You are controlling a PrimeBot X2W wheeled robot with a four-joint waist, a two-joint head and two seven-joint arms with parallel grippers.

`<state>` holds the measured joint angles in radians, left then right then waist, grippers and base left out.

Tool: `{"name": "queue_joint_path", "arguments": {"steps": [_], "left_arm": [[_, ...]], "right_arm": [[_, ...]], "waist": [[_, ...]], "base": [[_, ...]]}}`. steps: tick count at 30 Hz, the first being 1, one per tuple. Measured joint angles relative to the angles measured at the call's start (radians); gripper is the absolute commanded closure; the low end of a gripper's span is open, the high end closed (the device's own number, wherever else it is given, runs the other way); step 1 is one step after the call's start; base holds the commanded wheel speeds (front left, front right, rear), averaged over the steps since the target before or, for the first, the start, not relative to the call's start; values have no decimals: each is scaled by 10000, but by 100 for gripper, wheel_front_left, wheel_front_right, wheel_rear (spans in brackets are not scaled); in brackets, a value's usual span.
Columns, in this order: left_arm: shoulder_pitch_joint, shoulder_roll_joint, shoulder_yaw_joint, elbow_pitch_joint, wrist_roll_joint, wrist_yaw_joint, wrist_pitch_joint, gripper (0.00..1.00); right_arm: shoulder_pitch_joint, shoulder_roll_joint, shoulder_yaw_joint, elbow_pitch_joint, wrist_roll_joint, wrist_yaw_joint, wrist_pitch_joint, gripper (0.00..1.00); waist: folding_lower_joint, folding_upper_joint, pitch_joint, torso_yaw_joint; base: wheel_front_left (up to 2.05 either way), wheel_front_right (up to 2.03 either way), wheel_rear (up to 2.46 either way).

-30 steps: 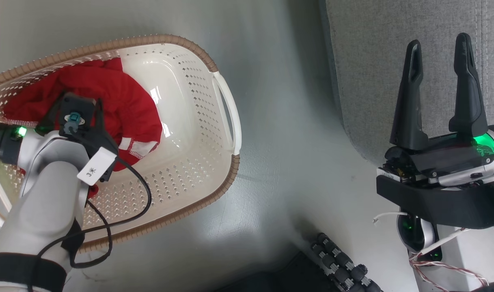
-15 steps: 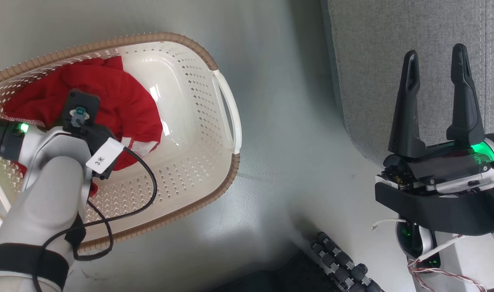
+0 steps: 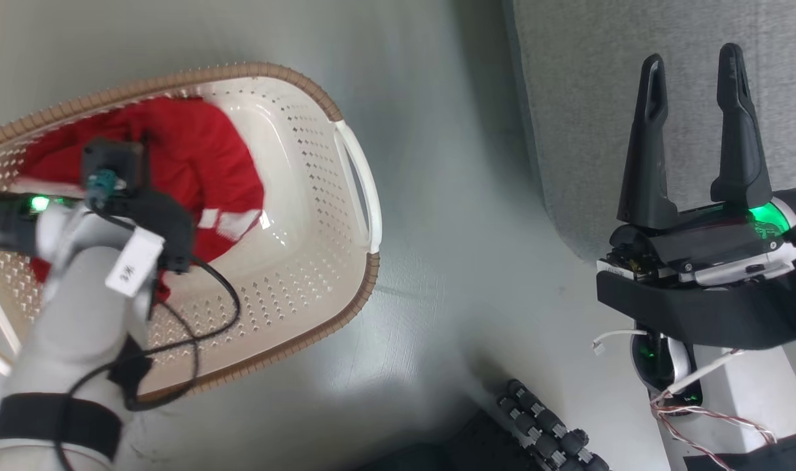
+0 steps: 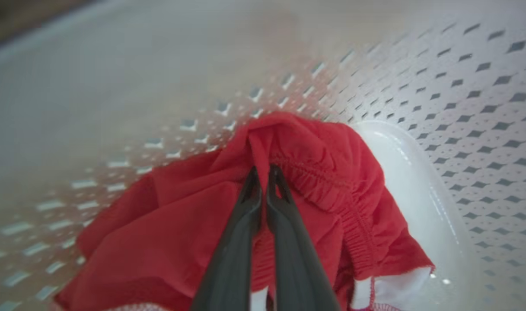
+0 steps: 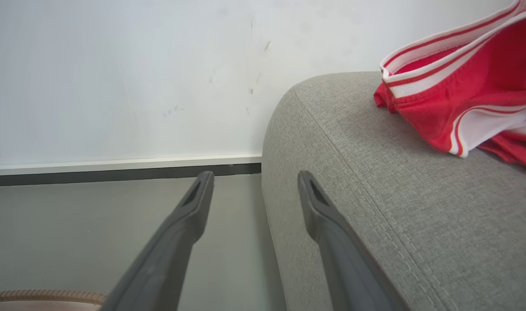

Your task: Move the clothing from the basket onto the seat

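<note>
Left tool [image 4: 263,171] pinched shut on a fold of the red garment [image 4: 159,233] beside its gathered waistband, inside the basket [image 3: 319,261]. Risks: thin slick fabric & a small pinch, so it could slip out on the lift. Or the trailing hem catches the rim and drags the basket over the smooth grey floor [image 3: 450,196]. Right tool [image 3: 692,59] wide open, empty, at the edge of the seat [image 5: 375,181]. Other garment [image 5: 474,95] lies on the seat beyond it, to its right. Pale wall [image 5: 116,77] w/ dark skirting ahead.
</note>
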<state>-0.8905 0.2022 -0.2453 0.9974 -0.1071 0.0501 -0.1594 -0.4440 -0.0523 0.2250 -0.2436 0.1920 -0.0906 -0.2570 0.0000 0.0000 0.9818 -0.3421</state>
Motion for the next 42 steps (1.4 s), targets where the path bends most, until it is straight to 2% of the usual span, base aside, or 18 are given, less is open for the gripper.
{"name": "queue_joint_path", "arguments": {"steps": [5,11,14,25,42], "left_arm": [[427,-416,-69,-182,-148,-466,-631,100],[1244,-635,-163,-522,-374,-1062,-809,100],[1527,-786,-207,-775,-533,-1220,-848,100],[2250,-811,-180,-2176,-861,-1561,-903,100],[2721,-848,-190,-3810,-1337,-1661,-903,100]], "right_arm": [[-151,2,-46,445,25,29,0,0],[-194,2,-224,1060,27,115,0,0],[-187,2,-288,1337,27,134,0,0],[-164,0,-556,2543,31,380,0,0],[-119,-25,-658,4140,31,826,2,0]], "waist": [[0,0,-362,33],[-1,0,-1115,220],[0,0,-1499,325],[-1,-1,-3193,783],[-1,-1,-5565,1353]], "base": [[0,0,0],[0,0,0],[0,0,0],[0,0,0],[0,0,0]]}}
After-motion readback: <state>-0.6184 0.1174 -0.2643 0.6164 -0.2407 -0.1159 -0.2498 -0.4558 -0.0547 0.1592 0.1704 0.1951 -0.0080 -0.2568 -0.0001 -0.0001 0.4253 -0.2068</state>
